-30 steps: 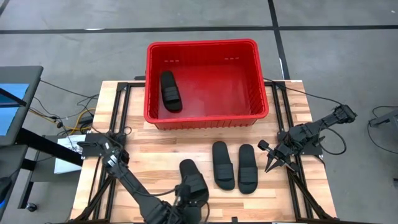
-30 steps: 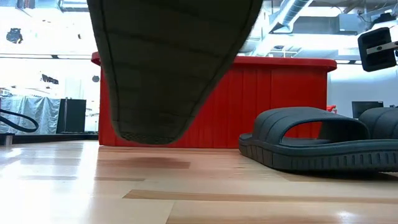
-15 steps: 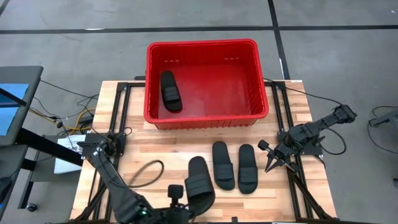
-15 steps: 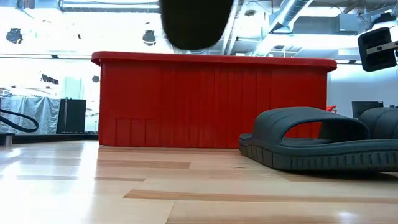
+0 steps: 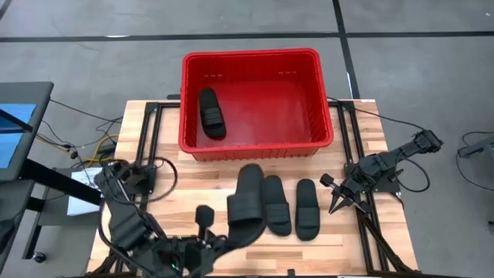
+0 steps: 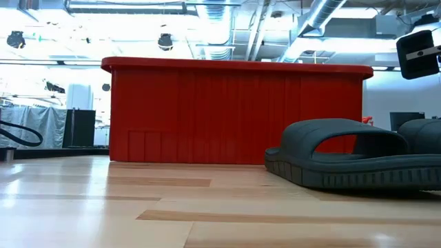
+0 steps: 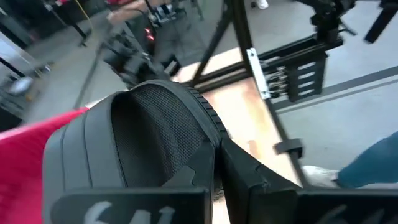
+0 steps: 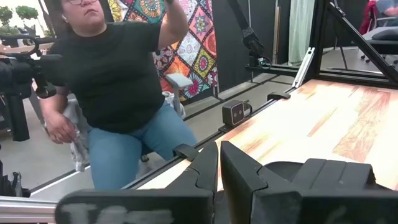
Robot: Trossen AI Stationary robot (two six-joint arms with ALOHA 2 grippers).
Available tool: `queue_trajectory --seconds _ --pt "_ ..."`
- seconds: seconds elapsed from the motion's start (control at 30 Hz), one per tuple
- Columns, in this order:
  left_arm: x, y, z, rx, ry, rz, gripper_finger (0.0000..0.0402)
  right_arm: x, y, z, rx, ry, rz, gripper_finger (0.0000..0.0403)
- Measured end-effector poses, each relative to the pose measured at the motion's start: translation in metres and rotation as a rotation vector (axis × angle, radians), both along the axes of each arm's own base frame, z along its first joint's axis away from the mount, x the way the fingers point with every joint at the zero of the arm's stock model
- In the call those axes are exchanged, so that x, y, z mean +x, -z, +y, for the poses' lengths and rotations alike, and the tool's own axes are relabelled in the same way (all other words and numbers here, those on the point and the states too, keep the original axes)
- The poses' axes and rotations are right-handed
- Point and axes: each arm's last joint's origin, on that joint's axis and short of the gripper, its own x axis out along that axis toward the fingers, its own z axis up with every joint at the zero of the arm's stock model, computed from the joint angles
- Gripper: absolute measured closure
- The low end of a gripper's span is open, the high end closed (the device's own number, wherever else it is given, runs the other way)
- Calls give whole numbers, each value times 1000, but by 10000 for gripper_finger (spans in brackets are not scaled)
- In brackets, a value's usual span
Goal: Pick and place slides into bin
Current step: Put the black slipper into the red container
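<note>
My left gripper [image 5: 235, 228] is shut on a black slide [image 5: 248, 197], raised above the table's near middle; the slide fills the left wrist view [image 7: 137, 143]. Two more slides [image 5: 276, 205] [image 5: 307, 208] lie flat on their soles side by side on the table, and they show in the low view [image 6: 351, 155]. A fourth slide [image 5: 211, 113] lies on the floor of the red bin [image 5: 255, 143], at its left. My right gripper [image 5: 337, 202] waits shut and empty at the table's right edge. My left gripper pinches the slide between its two fingers at its near end [image 7: 214, 149]. One finger [image 7: 189, 180] lies on the mesh-textured inner side and the other [image 7: 255, 180] on the outside. The fingers come from the table's near side. The slide is lifted clear and reaches out toward the bin.
The bin stands at the table's far middle, its tall front wall [image 6: 234, 114] facing the slides. A person in a black shirt and jeans sits at the table's near side. Bare wood [image 5: 185, 177] lies left of the slides.
My left gripper has risen with the slide and gone toward the table's far edge and the bin. The slide has left the low view upward. It now hangs over the table just left of the two lying slides.
</note>
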Motion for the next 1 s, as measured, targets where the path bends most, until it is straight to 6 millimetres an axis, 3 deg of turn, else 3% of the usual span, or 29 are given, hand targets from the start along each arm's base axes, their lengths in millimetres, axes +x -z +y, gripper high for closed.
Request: queue_trajectory --seconds 0.37,0.7,0.87,1.0 --pt "-7 -33 74 291 -133 12 400 0 0 0 0 0 0 392" --pt "24 -31 149 419 -204 181 401 0 0 0 0 0 0 392" --pt "23 -39 190 356 -219 219 401 0 0 0 0 0 0 392" --pt "18 -33 214 342 -257 270 401 0 0 0 0 0 0 392"
